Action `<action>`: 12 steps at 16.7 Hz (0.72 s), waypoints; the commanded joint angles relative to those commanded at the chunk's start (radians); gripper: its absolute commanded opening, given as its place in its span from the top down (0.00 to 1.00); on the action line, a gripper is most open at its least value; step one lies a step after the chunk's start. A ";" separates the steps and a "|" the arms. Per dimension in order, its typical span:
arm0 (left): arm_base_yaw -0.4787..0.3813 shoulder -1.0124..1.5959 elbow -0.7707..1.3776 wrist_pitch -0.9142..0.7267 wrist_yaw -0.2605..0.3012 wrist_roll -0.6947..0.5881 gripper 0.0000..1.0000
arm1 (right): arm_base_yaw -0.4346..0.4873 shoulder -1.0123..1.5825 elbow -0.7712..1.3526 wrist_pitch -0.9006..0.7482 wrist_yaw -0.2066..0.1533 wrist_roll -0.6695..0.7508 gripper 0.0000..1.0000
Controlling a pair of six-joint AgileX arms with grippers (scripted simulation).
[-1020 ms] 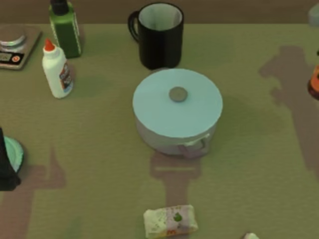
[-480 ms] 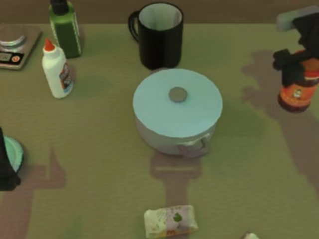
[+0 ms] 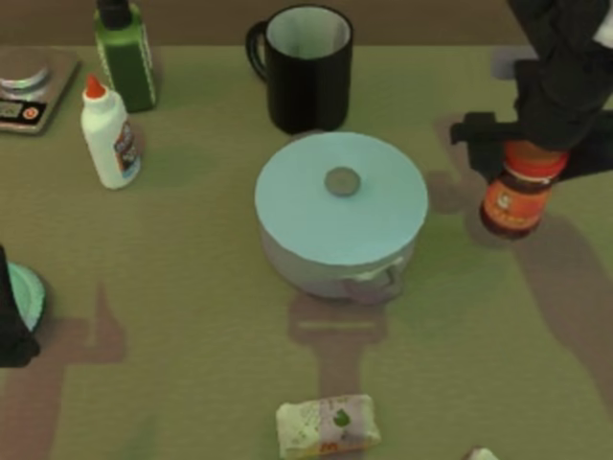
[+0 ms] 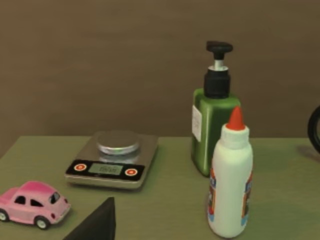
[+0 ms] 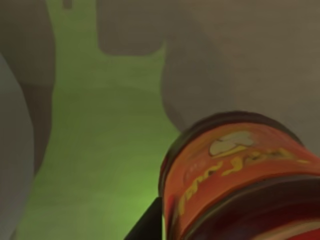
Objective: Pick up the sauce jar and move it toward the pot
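Note:
The sauce jar (image 3: 512, 199), dark brown with a red lid and orange label, hangs tilted above the table to the right of the pot. My right gripper (image 3: 534, 144) is shut on its lid end. In the right wrist view the jar (image 5: 240, 165) fills the lower right of the frame, with one dark finger (image 5: 150, 222) against its side. The pot (image 3: 340, 216), pale grey with a light-blue lid and grey knob, stands mid-table, a short gap from the jar. My left gripper (image 3: 11, 331) is parked at the left edge, open and holding nothing.
A black mug (image 3: 306, 67) stands just behind the pot. A green bottle (image 3: 124, 48), a white glue bottle (image 3: 110, 134) and a scale (image 3: 29, 91) are at the back left. A snack packet (image 3: 328, 425) lies in front. A pink toy car (image 4: 32, 202) sits near the scale.
My right gripper has carried the sauce jar in from the right edge, leftward toward the pot. The left arm has not moved.

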State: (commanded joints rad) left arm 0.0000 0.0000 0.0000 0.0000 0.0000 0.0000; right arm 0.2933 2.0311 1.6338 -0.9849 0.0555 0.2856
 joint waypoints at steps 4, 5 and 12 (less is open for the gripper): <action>0.000 0.000 0.000 0.000 0.000 0.000 0.00 | 0.009 -0.002 -0.007 0.008 0.006 0.022 1.00; 0.000 0.000 0.000 0.000 0.000 0.000 0.00 | 0.009 -0.002 -0.007 0.008 0.006 0.022 1.00; 0.000 0.000 0.000 0.000 0.000 0.000 0.00 | 0.005 0.047 -0.083 0.137 0.006 0.022 1.00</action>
State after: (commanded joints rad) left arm 0.0000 0.0000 0.0000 0.0000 0.0000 0.0000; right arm 0.2981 2.0779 1.5513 -0.8477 0.0611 0.3075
